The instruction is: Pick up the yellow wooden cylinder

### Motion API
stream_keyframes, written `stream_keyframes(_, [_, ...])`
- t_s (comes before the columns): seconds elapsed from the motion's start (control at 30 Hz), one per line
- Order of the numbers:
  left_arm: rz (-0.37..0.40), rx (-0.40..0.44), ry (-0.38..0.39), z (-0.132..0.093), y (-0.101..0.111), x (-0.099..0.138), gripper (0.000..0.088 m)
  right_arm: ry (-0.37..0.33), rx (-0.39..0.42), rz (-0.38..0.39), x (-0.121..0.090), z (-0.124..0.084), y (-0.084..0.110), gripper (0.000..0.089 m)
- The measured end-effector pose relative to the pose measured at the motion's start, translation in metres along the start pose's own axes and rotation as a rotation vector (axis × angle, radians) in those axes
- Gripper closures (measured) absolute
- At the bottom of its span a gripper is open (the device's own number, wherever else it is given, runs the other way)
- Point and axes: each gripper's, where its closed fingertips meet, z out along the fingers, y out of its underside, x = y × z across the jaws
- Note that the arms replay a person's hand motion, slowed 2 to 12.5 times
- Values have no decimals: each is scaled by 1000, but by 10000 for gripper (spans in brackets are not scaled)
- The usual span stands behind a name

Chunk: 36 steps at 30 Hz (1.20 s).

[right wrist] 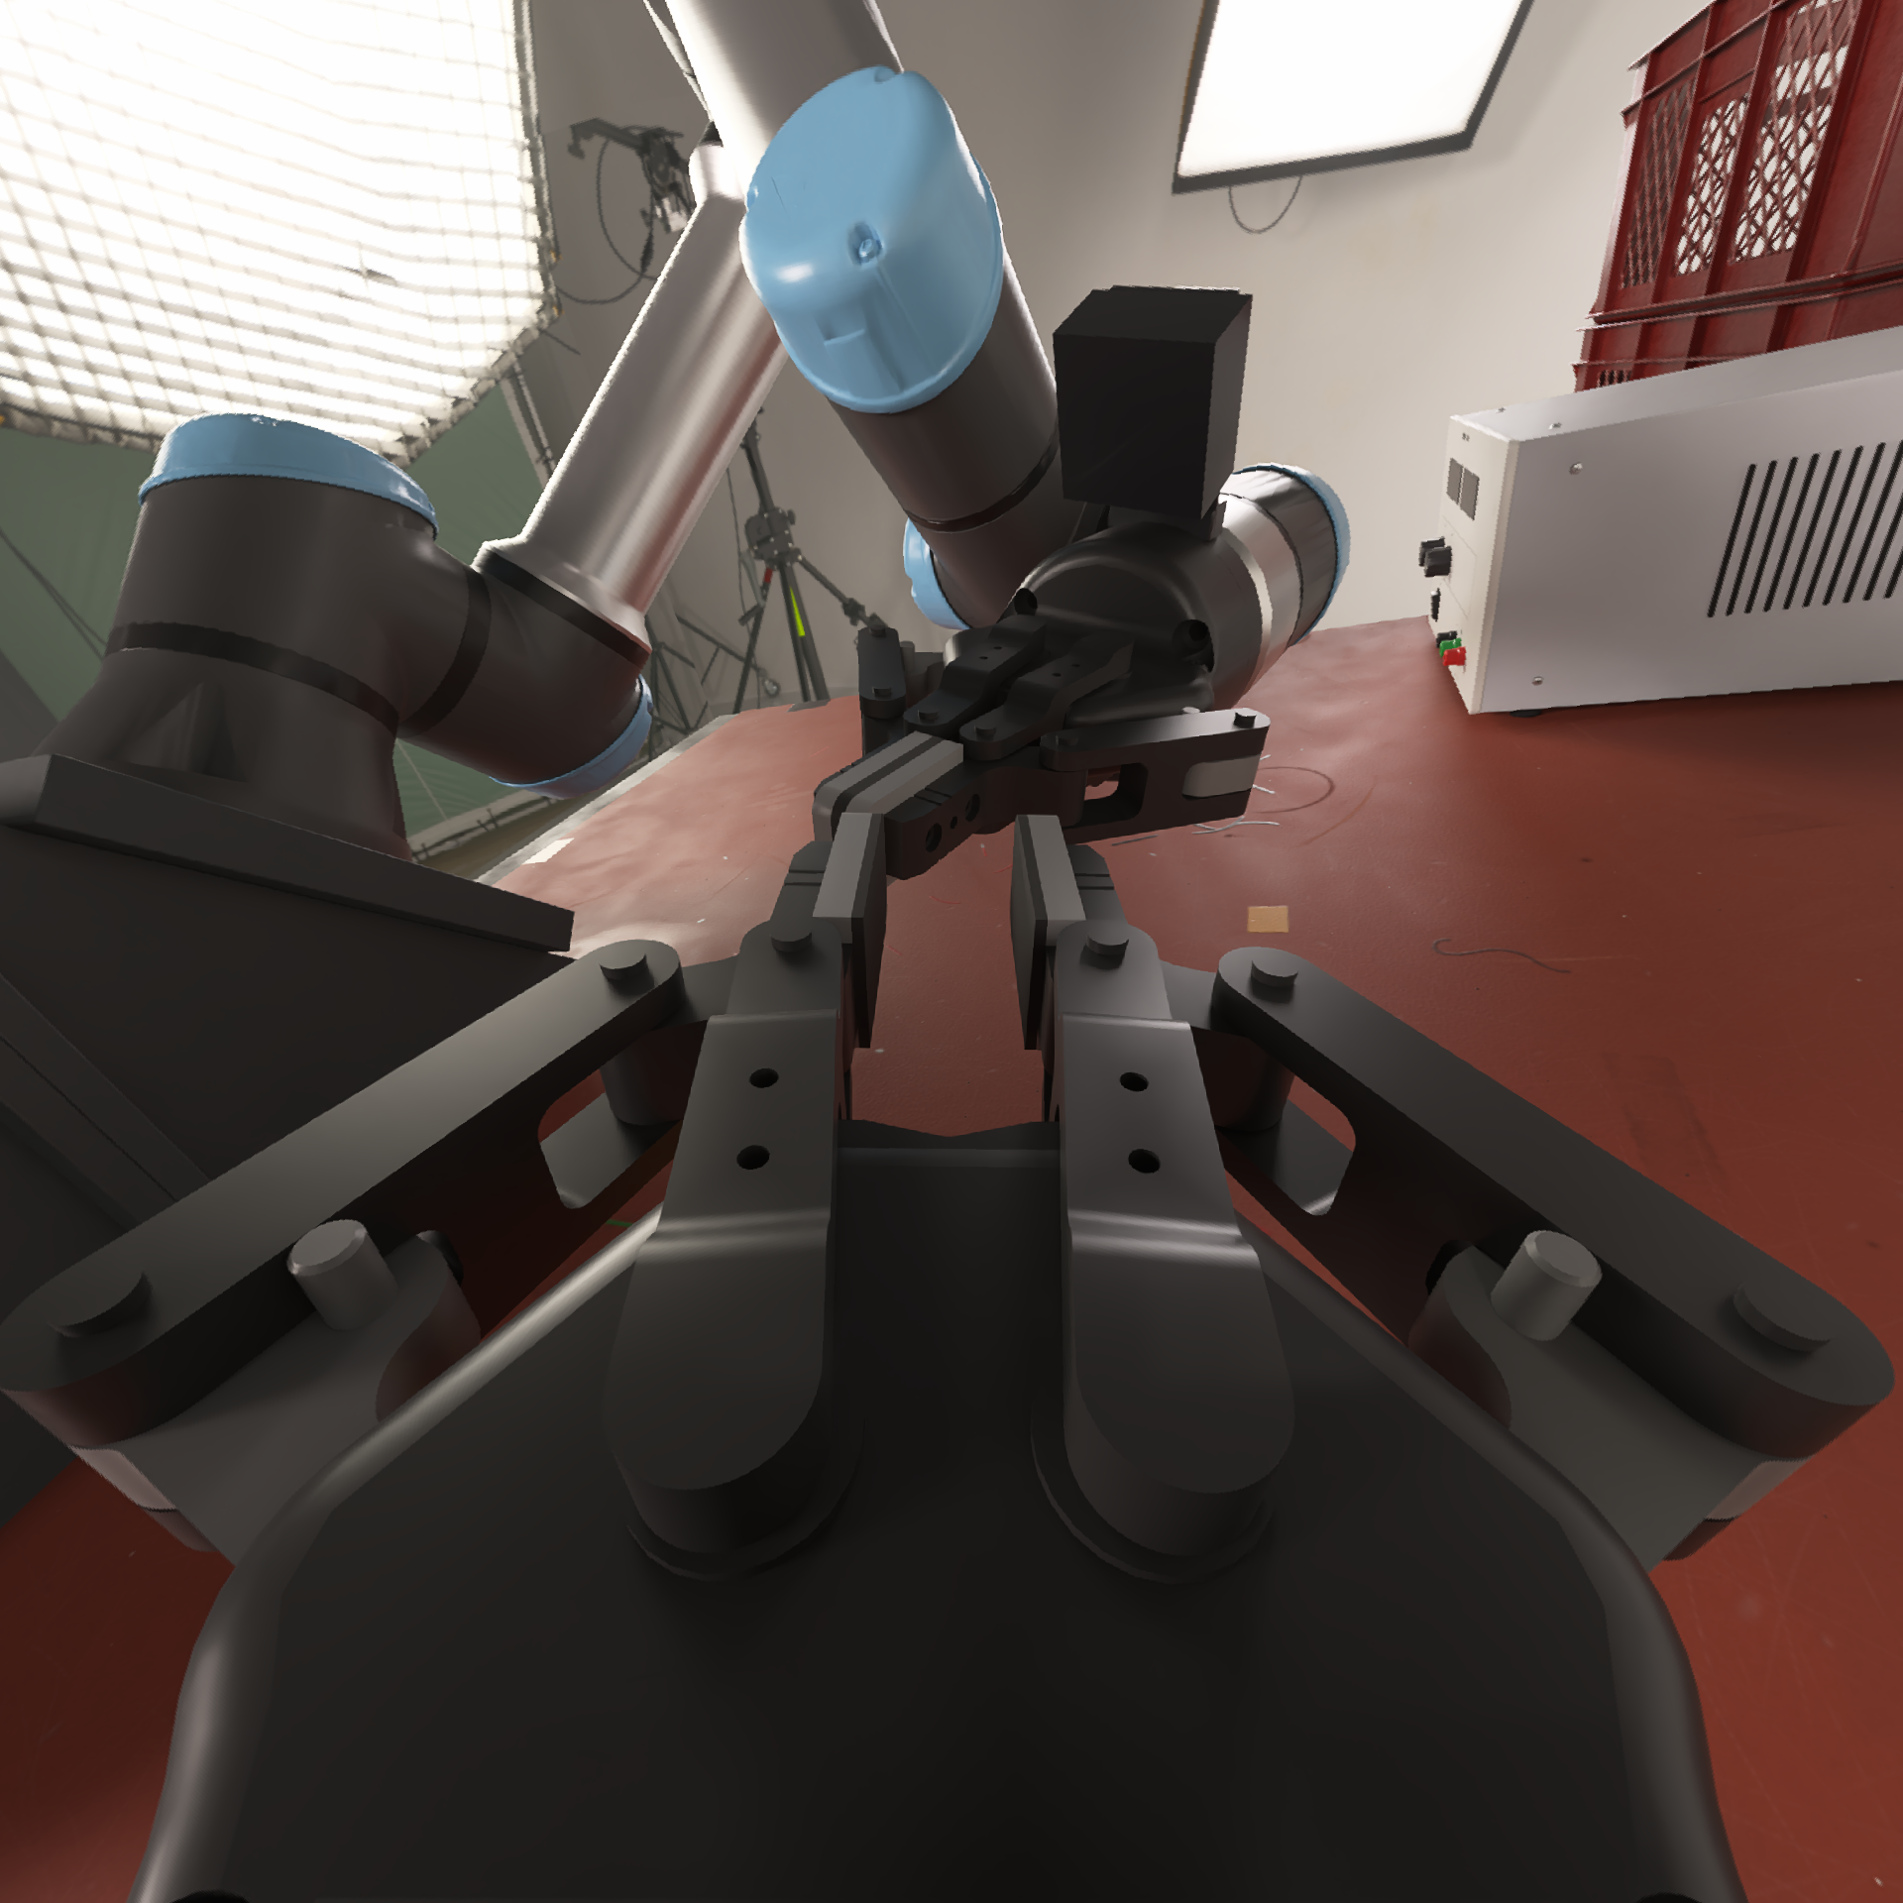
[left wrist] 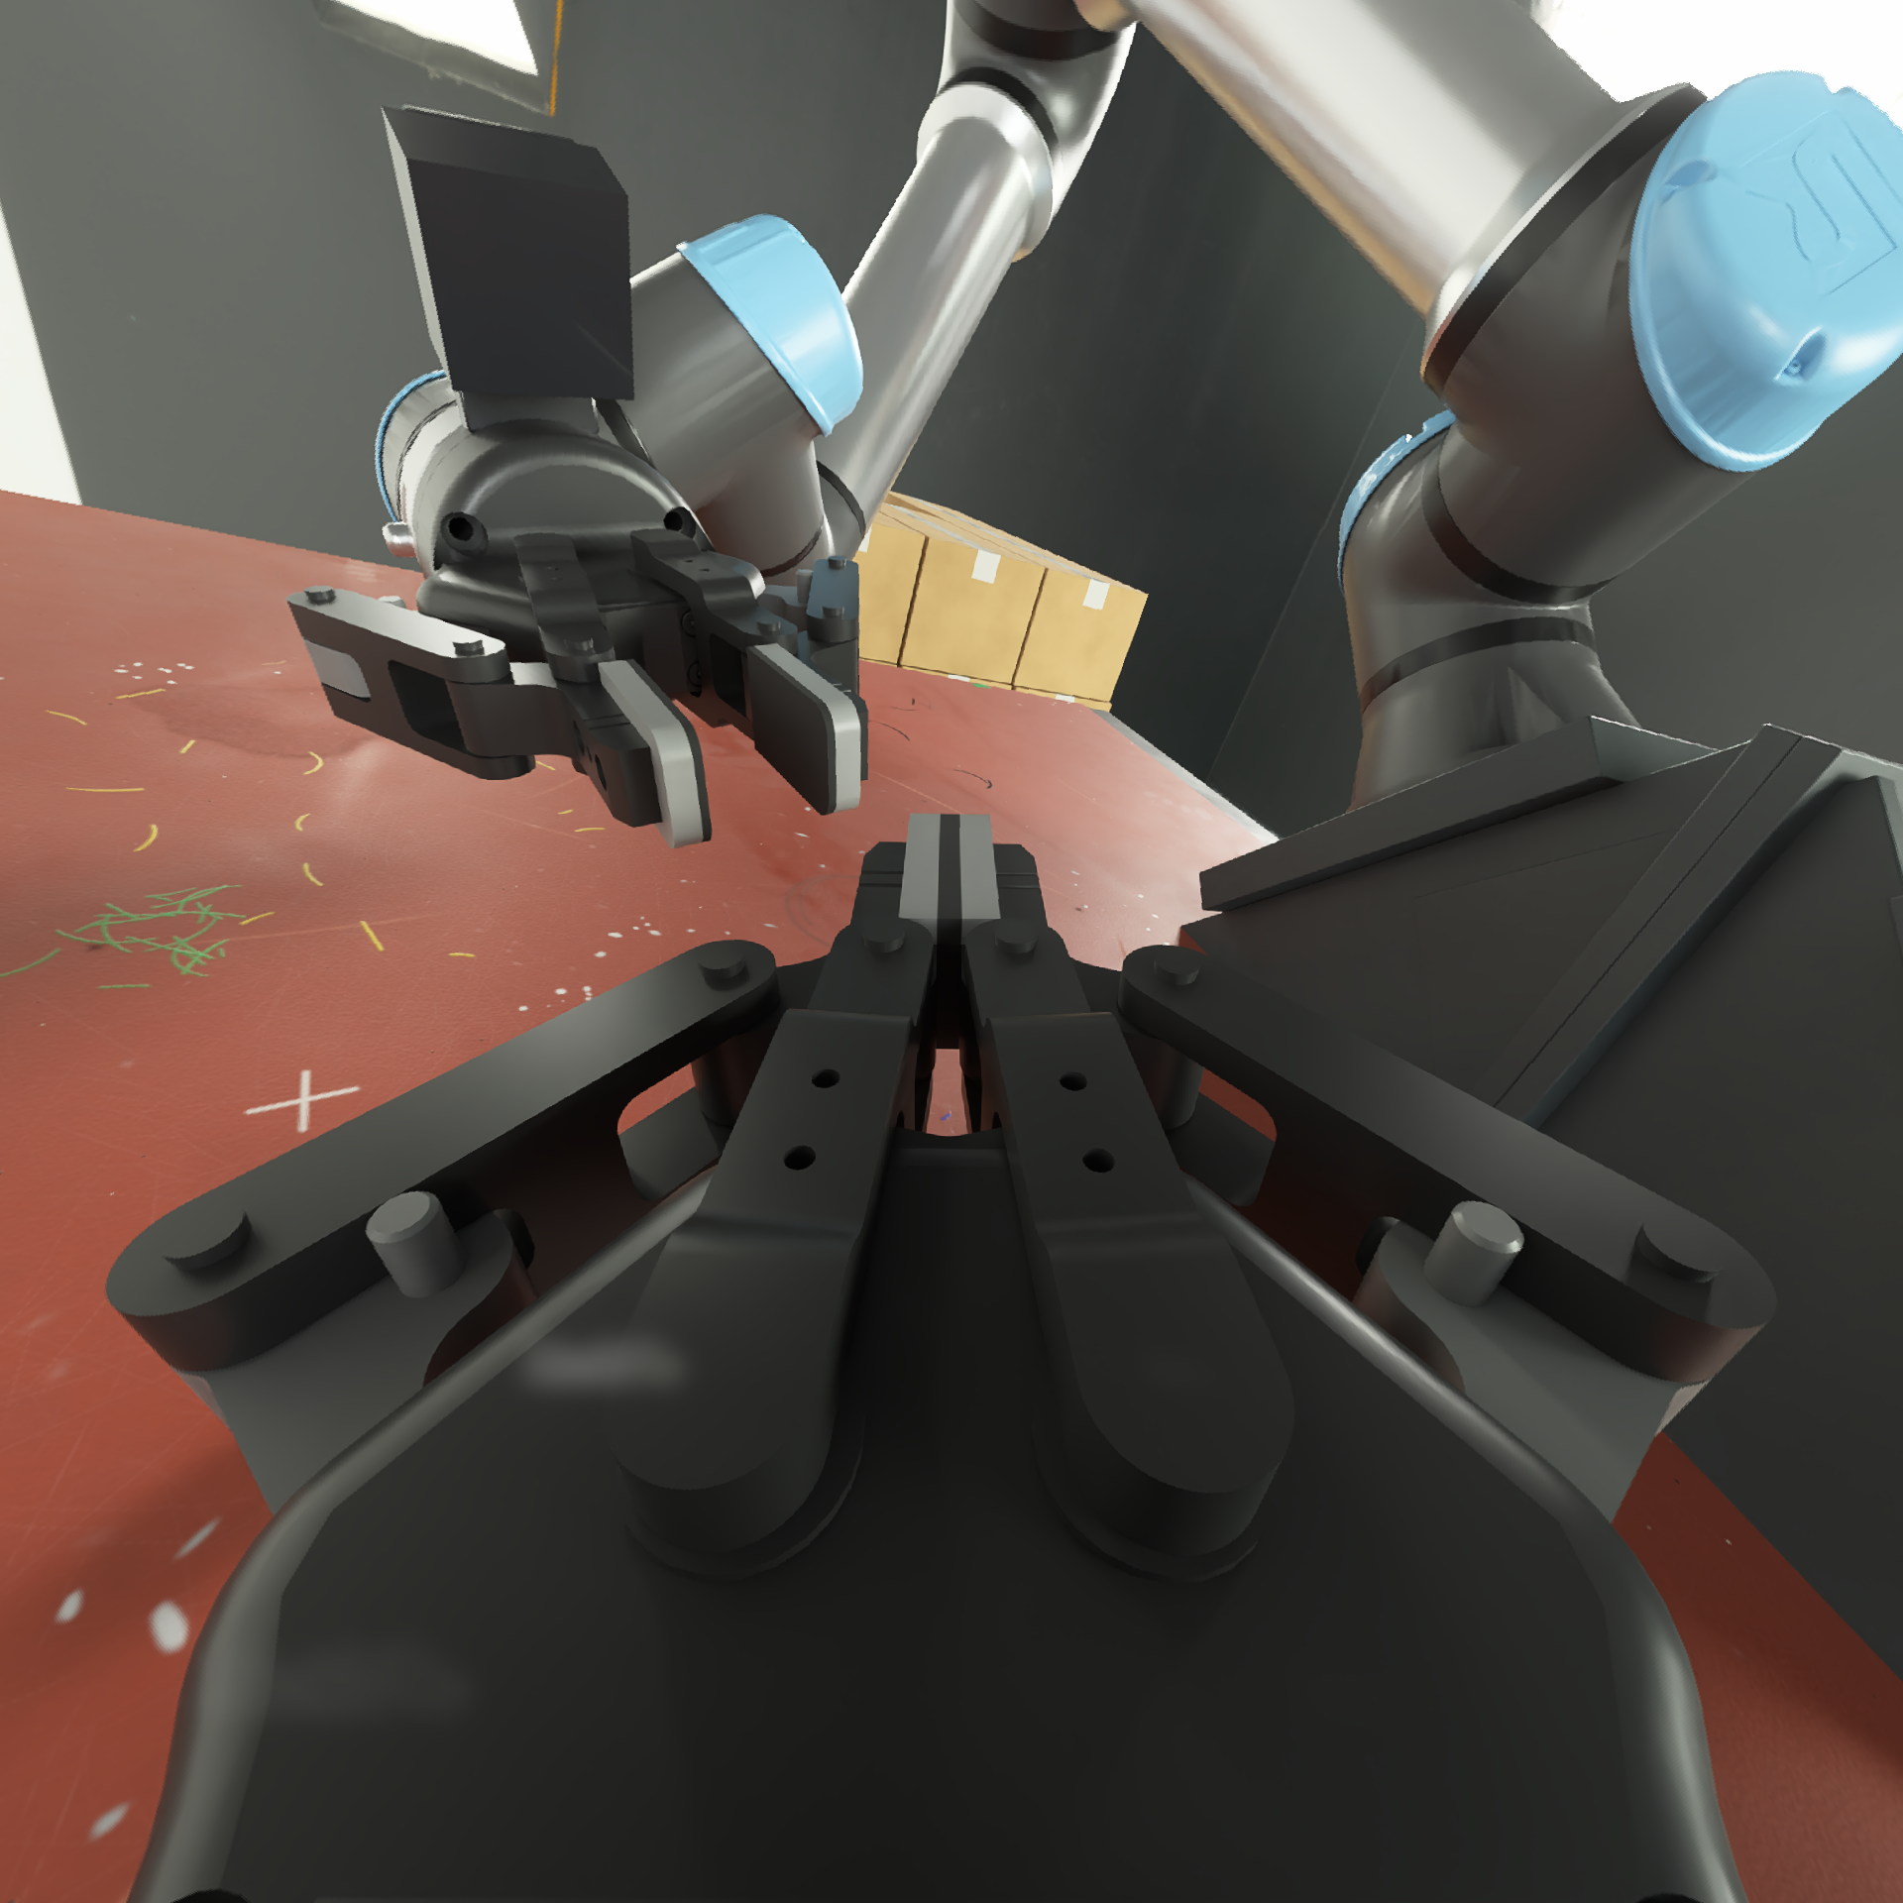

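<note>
No yellow wooden cylinder shows in either view. In the left wrist view my left gripper is shut with its pads pressed together and nothing between them, low over the red table. My right gripper hangs just beyond it, open and empty. In the right wrist view my right gripper is open with a clear gap between its fingers. The left gripper is shut, and its tip sits just past my right fingertips. A small tan square lies flat on the table to the right.
Black arm mounts stand at the table's side. Cardboard boxes sit beyond the table's far edge. A white vented equipment case stands on the table at the right, with red crates behind it.
</note>
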Motion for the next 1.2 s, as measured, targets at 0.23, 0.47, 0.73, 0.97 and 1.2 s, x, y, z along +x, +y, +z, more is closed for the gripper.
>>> stream_keyframes(0.23, [2,-11,1,3,1,-1,882,-35,-21,1,-5,1,4,698])
stream_keyframes(0.47, [0,-11,8,5,1,-1,882,-49,-30,6,-6,3,6,710])
stream_keyframes(0.73, [-2,-8,11,7,1,-2,882,-60,-47,3,-8,3,10,733])
stream_keyframes(0.97, [2,-6,8,8,0,-3,882,-56,-47,3,-7,2,10,751])
stream_keyframes(1.2, [0,-8,3,8,0,-5,882,-40,-45,0,-4,1,10,765])
